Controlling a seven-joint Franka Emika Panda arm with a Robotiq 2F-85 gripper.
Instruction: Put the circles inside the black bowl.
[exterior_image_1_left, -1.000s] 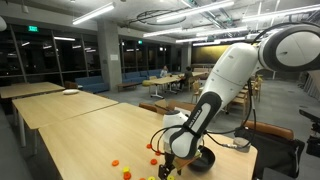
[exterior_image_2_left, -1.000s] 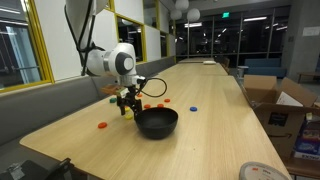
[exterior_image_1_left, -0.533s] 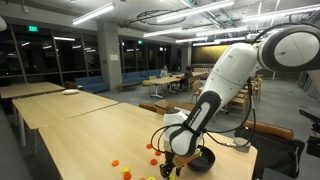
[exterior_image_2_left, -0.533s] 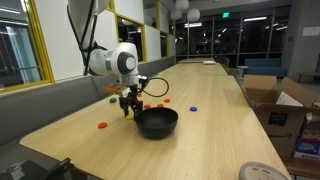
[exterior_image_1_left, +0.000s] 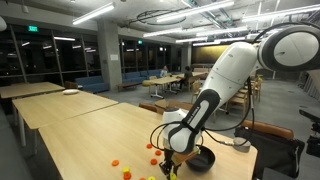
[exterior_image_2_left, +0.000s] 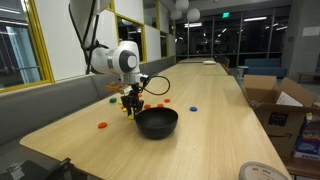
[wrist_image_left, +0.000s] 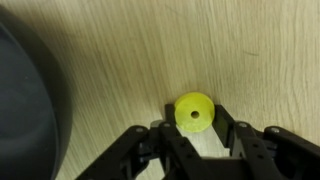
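In the wrist view a yellow circle (wrist_image_left: 194, 112) with a small centre hole lies on the wooden table, and my gripper (wrist_image_left: 195, 116) is shut on it, a black finger (wrist_image_left: 226, 118) pressing each side. The black bowl (wrist_image_left: 25, 100) fills the left edge of that view, close beside the gripper. In both exterior views the gripper (exterior_image_2_left: 130, 108) (exterior_image_1_left: 168, 168) is down at the table right next to the bowl (exterior_image_2_left: 157, 122) (exterior_image_1_left: 200, 160). Other circles lie scattered on the table: orange ones (exterior_image_2_left: 102, 126) (exterior_image_1_left: 116, 162) (exterior_image_1_left: 127, 174) and one near the arm (exterior_image_1_left: 152, 146).
A blue disc (exterior_image_2_left: 194, 107), a red one (exterior_image_2_left: 164, 101) and a green one (exterior_image_2_left: 110, 100) lie beyond the bowl. Cardboard boxes (exterior_image_2_left: 280, 105) stand beside the table's far edge. A white round object (exterior_image_2_left: 260, 172) sits at the near corner. A chair (exterior_image_1_left: 270, 135) stands behind the arm.
The jaws have closed from wide open onto the yellow circle. The arm has barely moved, and the bowl and the other circles lie as before.
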